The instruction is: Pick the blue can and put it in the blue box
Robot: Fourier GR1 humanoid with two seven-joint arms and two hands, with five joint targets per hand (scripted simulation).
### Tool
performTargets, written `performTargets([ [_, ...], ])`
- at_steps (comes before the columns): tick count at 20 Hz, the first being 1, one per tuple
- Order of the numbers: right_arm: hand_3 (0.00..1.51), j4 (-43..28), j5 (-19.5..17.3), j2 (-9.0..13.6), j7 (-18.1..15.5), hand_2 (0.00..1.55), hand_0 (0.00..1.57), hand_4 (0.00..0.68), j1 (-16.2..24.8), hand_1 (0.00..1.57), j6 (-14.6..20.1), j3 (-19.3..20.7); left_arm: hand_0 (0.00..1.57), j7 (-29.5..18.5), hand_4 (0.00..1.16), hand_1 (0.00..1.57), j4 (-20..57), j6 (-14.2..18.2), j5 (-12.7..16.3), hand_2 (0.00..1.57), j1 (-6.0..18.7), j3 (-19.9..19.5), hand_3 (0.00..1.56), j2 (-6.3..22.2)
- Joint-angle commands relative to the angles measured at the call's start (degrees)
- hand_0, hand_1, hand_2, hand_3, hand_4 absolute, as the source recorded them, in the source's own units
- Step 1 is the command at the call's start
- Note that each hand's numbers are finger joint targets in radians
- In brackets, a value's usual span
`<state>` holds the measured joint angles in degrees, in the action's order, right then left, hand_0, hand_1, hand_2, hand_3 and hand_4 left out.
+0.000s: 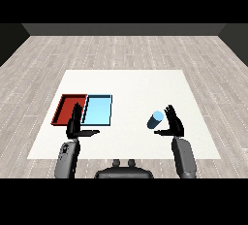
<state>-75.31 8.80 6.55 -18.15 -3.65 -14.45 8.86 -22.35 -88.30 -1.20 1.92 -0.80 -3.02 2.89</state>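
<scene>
1. Head view: a white table (pixel 126 81) stands on a grey plank floor (pixel 121 49), dark wall behind.
2. The blue can (pixel 155 119) stands on the table just beside the right hand (pixel 174 124), whose fingers are straight and spread.
3. The left hand (pixel 75 126), fingers straight, is in front of the red tray (pixel 62 107) and the blue tray (pixel 98 110).

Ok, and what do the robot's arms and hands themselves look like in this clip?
Two chunky grey forearms enter from the lower corners, each ending in a black hand with slim fingers and a thumb: left hand, right hand. No cables or sleeves show.

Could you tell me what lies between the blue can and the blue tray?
Only bare white table lies between the blue can and blue tray, per the head view.
</scene>
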Motion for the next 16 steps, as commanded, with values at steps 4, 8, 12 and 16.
performTargets([
  [4, 0.00, 13.16, -3.59, -1.95, -5.42, 0.00, 0.00, 0.000, -5.95, 0.00, 3.81, -0.45, 0.00, 2.60, 0.00, 0.00, -4.01, 2.03, -1.99, 0.00, -1.77, 2.14, 0.00, -1.20],
  [8, 0.00, 8.02, 1.72, 1.70, 1.54, 0.00, 0.00, 0.000, -5.14, 0.00, 0.84, 2.32, 0.00, 1.37, 0.00, 0.00, -0.52, 0.22, 0.08, 0.00, 0.95, -0.48, 0.00, 0.42],
  [12, 0.00, 9.31, 0.54, -1.69, 0.11, 0.00, 0.00, 0.000, -3.93, 0.00, 2.51, -0.24, 0.00, 3.36, 0.00, 0.00, -6.50, 0.25, 1.15, 0.00, -2.43, -0.04, 0.00, 0.54],
  [16, 0.00, 20.57, 1.68, -0.09, -5.18, 0.00, 0.00, 0.000, -10.07, 0.00, -0.45, 1.86, 0.00, 5.44, 0.00, 0.00, -5.11, 2.33, -1.42, 0.00, 1.53, 0.37, 0.00, 0.66],
])
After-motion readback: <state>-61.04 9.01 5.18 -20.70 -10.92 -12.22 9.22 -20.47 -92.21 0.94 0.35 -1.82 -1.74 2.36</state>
